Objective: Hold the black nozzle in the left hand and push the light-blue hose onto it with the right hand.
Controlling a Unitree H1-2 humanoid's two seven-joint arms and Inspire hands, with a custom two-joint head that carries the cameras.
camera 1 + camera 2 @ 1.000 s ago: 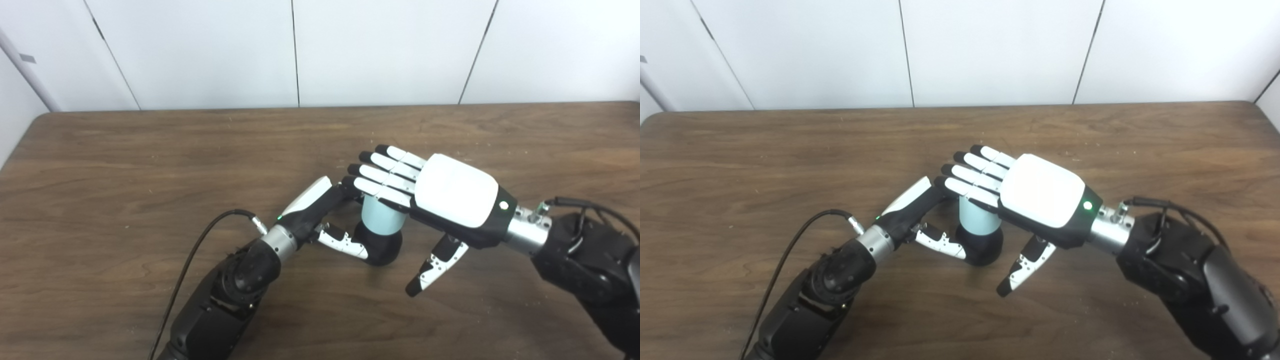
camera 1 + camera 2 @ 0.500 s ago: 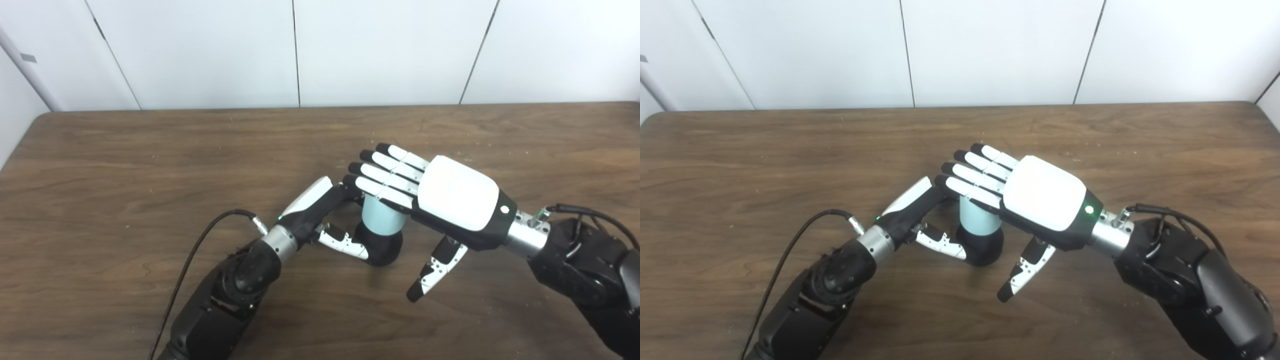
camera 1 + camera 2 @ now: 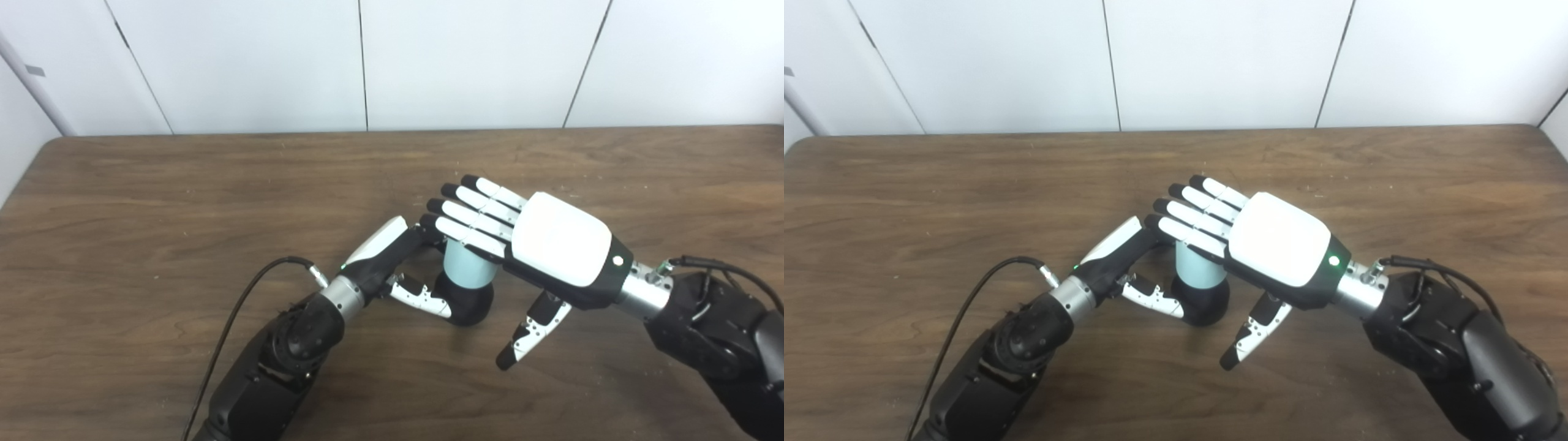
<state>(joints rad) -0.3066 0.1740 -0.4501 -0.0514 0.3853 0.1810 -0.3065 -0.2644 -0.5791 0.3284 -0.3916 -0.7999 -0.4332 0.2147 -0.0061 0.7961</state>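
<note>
The black nozzle (image 3: 470, 301) stands upright on the wooden table (image 3: 153, 202), with the short light-blue hose (image 3: 465, 269) sitting on top of it. My left hand (image 3: 392, 257) is partly closed around the nozzle, thumb curled around its near side and fingers behind it. My right hand (image 3: 539, 245) is open, palm down, fingers stretched flat over the top of the hose; its thumb hangs free to the right of the nozzle. The top of the hose is hidden under the right fingers (image 3: 1194, 220).
A black cable (image 3: 245, 306) loops from my left wrist over the table. White wall panels (image 3: 367, 61) stand behind the table's far edge. Nothing else lies on the wood.
My right forearm has barely moved. The hand stays flat over the hose. The left hand, nozzle and hose have not moved.
</note>
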